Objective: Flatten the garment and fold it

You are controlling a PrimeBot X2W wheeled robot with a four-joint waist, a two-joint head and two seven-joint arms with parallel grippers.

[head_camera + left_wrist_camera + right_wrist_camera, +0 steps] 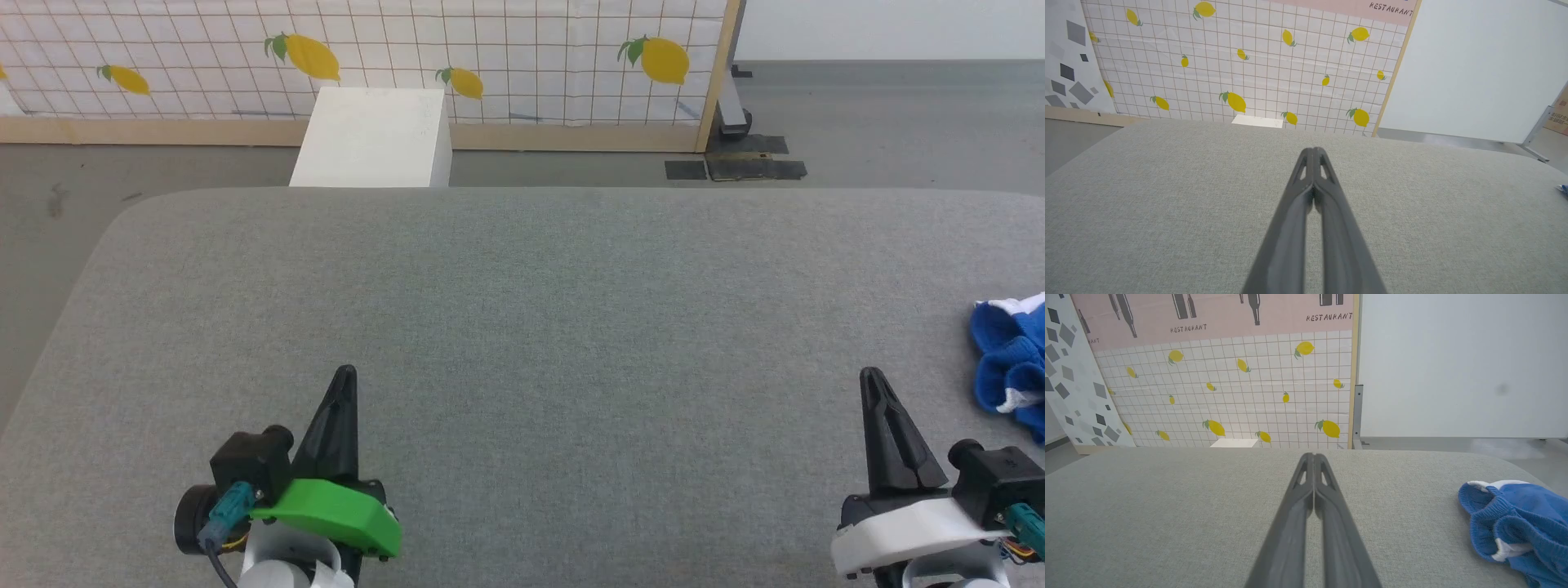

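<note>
Our left gripper (346,372) and right gripper (871,374) sit over the grey table (522,278), each with its fingers pressed together on nothing. The shorts (1515,522) lie bunched at the table's right side, near our right gripper but apart from it. We judge that both flattening and folding are still to do. The white box (371,135) on the floor beyond shows a plain top, and we cannot tell whether it holds anything.
</note>
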